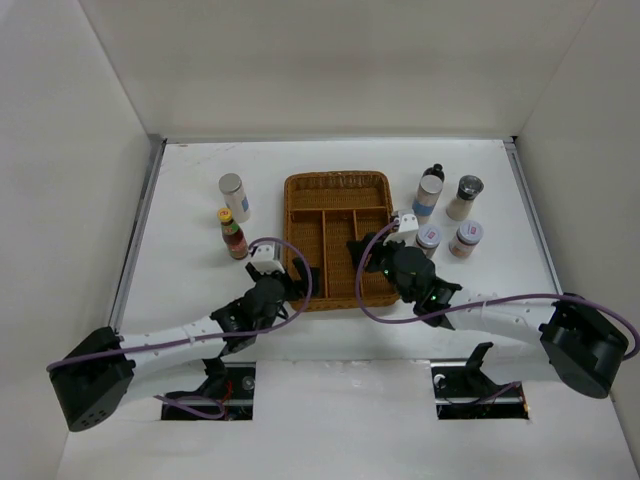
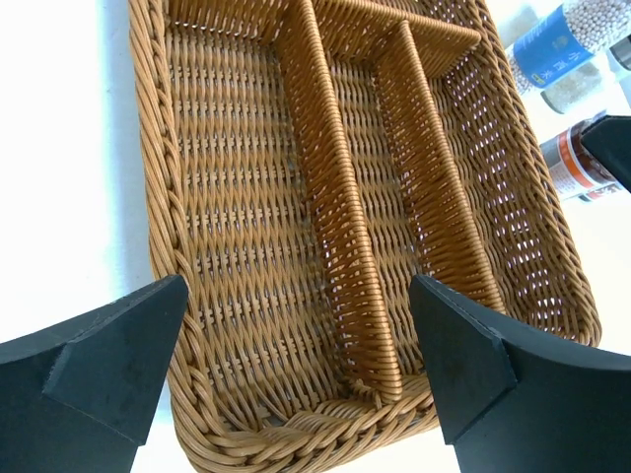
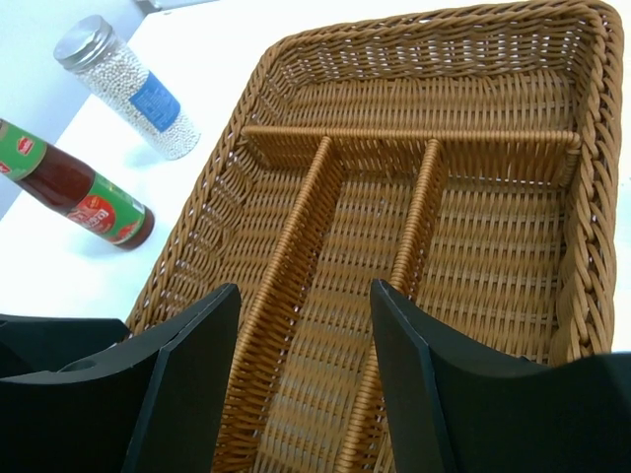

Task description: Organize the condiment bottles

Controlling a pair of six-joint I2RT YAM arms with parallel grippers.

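Note:
The brown wicker tray [image 1: 335, 177] lies mid-table with nothing in it. Left of it stand a white silver-lidded cylinder [image 1: 233, 196] and the red sauce bottle with yellow cap [image 1: 233, 235]. Right of it stand a dark black-capped bottle [image 1: 435, 174], a white blue-labelled cylinder [image 1: 428, 197], a beige shaker [image 1: 464, 198] and two short jars [image 1: 428, 238] [image 1: 466, 238]. My left gripper [image 1: 293, 276] is open and empty at the tray's near left corner [image 2: 298, 296]. My right gripper [image 1: 362, 256] is open and empty over the tray's near right part [image 3: 306, 291].
The tray [image 2: 237, 197] has long slots split by two woven dividers and a cross slot at the far end [image 3: 414, 103]. White walls close in the table on three sides. The cylinder [image 3: 128, 84] and sauce bottle [image 3: 74, 187] also show in the right wrist view.

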